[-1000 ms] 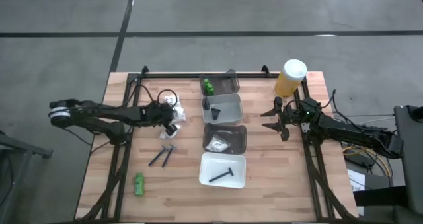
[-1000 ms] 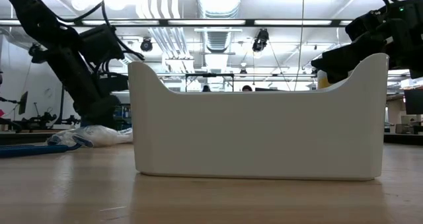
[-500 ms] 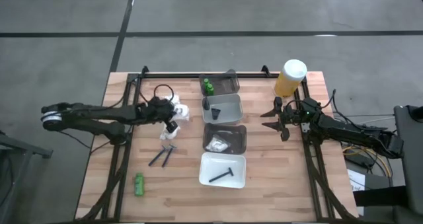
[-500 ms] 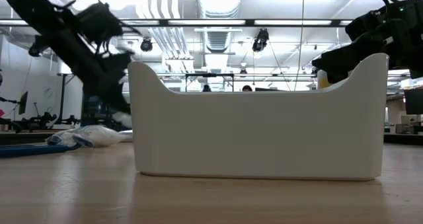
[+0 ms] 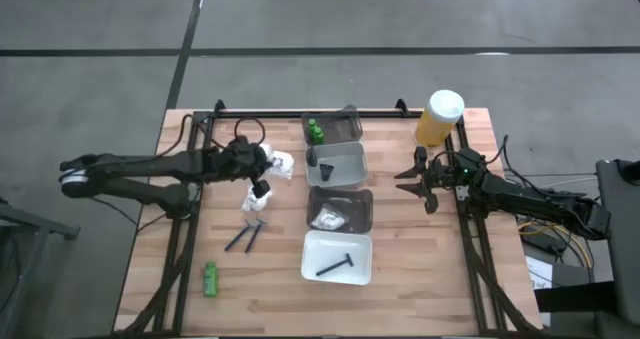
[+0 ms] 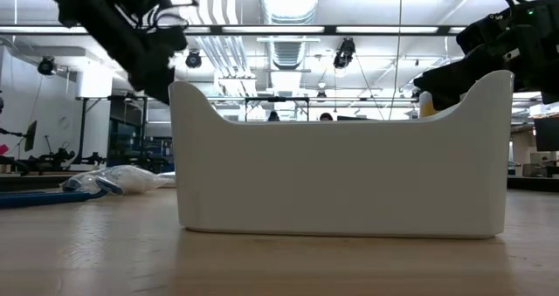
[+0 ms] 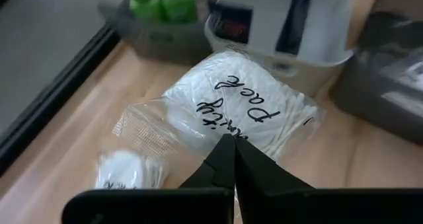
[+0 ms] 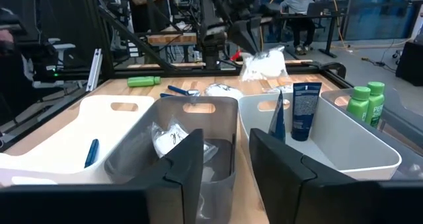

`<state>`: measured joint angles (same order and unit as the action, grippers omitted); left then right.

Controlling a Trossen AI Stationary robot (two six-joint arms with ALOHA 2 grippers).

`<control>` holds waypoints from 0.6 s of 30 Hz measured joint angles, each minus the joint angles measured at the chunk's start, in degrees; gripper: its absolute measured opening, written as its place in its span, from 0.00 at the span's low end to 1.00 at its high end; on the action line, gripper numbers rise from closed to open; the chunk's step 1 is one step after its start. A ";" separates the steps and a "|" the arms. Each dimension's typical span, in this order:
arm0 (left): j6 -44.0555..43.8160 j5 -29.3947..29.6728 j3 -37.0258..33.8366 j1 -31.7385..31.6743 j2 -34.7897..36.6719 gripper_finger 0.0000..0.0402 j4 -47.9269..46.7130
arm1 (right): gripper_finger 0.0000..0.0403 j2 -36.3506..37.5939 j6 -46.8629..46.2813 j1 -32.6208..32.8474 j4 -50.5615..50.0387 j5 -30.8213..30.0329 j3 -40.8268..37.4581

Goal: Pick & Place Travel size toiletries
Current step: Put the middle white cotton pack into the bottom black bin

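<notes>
Left gripper (image 7: 232, 159) pinches a white cotton-pad packet (image 7: 244, 105).
The dark grey tray (image 5: 340, 209) lies at four o'clock; right gripper (image 5: 412, 179) idles open.

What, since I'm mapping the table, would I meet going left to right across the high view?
Loose green bottle → white packet held in the left tool → white tray → yellow container.
</notes>
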<state>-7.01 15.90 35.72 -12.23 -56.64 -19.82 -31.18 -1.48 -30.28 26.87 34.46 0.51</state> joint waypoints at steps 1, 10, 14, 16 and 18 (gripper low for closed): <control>0.65 0.00 0.78 0.51 0.00 0.00 -0.33 | 0.28 -0.01 0.00 0.01 0.00 0.00 0.00; 5.83 0.02 5.57 4.80 -0.02 0.00 -1.02 | 0.21 0.00 0.00 0.02 0.00 0.00 0.00; 7.47 0.03 7.07 6.35 -0.02 0.00 -0.96 | 0.18 0.00 0.00 0.00 0.00 0.00 0.00; 8.62 0.04 7.87 7.05 -0.02 0.00 -1.01 | 0.16 0.00 0.00 0.02 0.00 0.00 0.00; 10.29 0.08 8.68 7.82 -0.02 0.00 -0.80 | 0.15 0.00 0.00 0.02 0.00 0.00 0.00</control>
<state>3.28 15.98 44.40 -4.41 -56.66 -20.62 -31.18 -1.48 -30.26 26.87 34.46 0.51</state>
